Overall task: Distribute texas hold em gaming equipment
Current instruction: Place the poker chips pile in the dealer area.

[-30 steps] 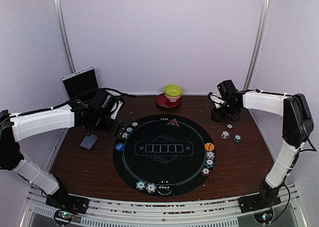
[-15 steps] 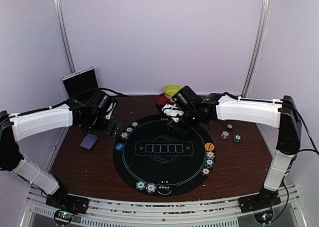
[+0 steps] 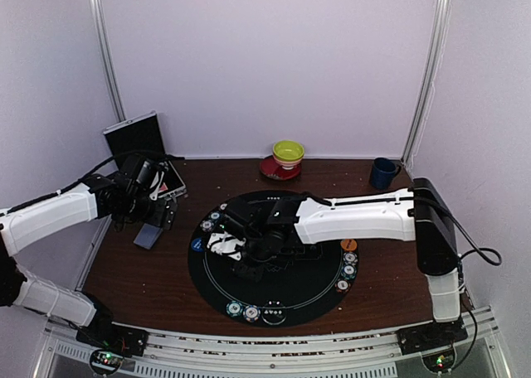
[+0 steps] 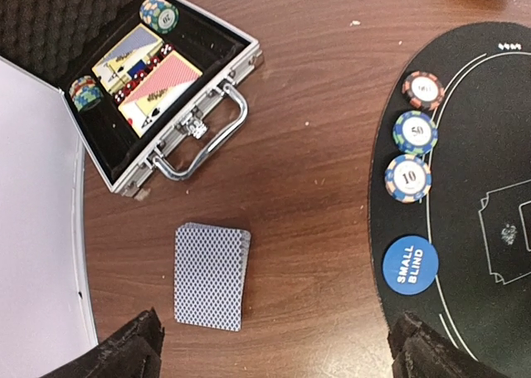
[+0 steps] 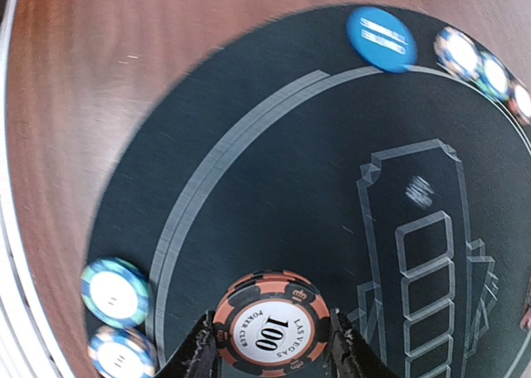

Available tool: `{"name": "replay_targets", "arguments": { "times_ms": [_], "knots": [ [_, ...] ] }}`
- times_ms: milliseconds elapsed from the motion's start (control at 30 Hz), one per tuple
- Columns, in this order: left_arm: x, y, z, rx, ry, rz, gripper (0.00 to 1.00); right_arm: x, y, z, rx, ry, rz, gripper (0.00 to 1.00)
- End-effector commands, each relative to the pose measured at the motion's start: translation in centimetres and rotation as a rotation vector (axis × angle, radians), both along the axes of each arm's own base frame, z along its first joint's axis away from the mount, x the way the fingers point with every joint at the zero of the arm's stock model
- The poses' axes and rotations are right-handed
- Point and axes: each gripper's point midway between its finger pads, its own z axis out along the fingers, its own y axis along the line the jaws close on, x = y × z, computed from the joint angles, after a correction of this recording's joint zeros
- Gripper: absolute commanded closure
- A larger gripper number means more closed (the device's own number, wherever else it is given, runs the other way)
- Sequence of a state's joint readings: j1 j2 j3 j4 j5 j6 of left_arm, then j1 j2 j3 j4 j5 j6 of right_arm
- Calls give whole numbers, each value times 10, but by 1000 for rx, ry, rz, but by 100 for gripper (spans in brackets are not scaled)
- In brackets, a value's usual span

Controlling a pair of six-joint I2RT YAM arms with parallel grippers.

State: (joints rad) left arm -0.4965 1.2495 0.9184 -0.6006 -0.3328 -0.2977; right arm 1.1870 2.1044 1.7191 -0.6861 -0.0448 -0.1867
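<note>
My right gripper (image 5: 272,355) is shut on an orange-and-black "100" poker chip (image 5: 270,328), held above the left half of the round black mat (image 3: 274,291). In the top view that gripper (image 3: 241,262) hangs over the mat beyond the near-edge chips (image 3: 249,312). Two blue chips (image 5: 116,291) lie at the mat's near edge, and the blue button disc (image 5: 380,38) lies farther off. My left gripper (image 4: 278,357) is open over bare wood. The grey-blue card deck (image 4: 211,276) lies just ahead of its left finger (image 4: 124,353). Three chips (image 4: 415,132) and the "small blind" disc (image 4: 409,264) sit on the mat's left rim.
An open metal case (image 4: 158,88) holding cards and chips stands at the back left. The yellow-green bowl on its red saucer (image 3: 288,154) and the dark blue mug (image 3: 383,172) are at the back. More chips (image 3: 348,266) and an orange disc (image 3: 348,244) line the mat's right rim.
My right arm has swept from the back right across the mat to its left half, uncovering the mug. My left arm has drawn back to the left, away from the mat.
</note>
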Motion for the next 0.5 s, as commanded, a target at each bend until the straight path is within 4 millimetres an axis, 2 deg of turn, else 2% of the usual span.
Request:
{"name": "replay_targets", "arguments": {
  "times_ms": [0, 233, 467],
  "knots": [
    [4, -1, 6, -37, -36, 3, 2, -19, 20, -5, -3, 7, 56, 66],
    [5, 0, 7, -43, -45, 6, 2, -33, 41, -14, 10, 27, 89, 66],
    [7, 3, 6, -49, -45, 14, 2, -45, 52, -20, 10, 45, 113, 66]
  ]
}}
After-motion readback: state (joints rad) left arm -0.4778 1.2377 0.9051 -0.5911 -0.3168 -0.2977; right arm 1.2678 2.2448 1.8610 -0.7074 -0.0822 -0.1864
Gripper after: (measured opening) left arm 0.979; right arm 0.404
